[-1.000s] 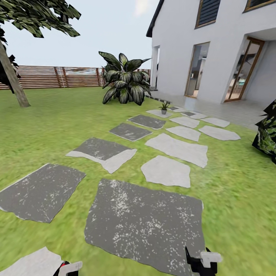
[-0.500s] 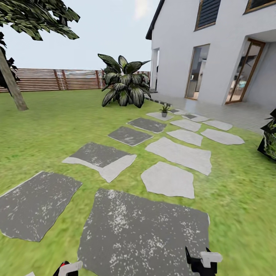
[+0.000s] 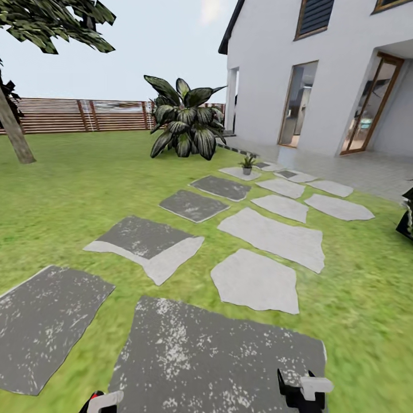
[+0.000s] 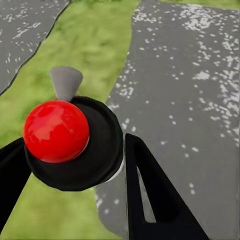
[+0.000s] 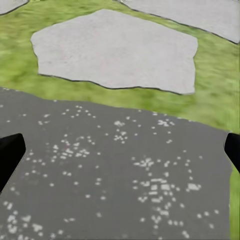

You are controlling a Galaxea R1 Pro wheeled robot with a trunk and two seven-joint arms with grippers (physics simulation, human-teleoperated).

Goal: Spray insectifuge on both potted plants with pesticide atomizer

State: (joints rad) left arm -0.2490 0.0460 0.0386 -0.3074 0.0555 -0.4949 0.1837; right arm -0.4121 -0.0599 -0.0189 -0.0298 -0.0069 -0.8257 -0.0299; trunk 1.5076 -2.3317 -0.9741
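The pesticide atomizer, a black body with a shiny red ball top and a grey nozzle, sits between the black fingers of my left gripper, which is shut on it. That gripper pokes in at the head view's lower edge. My right gripper is open over a dark stepping stone, with nothing between its fingers, and it also shows low in the head view. One small potted plant stands far ahead on a pale stone near the patio. The second one is out of view.
Grey stepping stones cross the green lawn toward the paved patio and the white house. A huge dark striped-leaf plant stands ahead, the brown slatted fence behind it. A tree trunk is far left, and dark foliage at the right edge.
The whole head view has shifted as the robot rolls forward: the stones slide nearer and lower, and the foliage at the right slips almost out. Both grippers keep their places.
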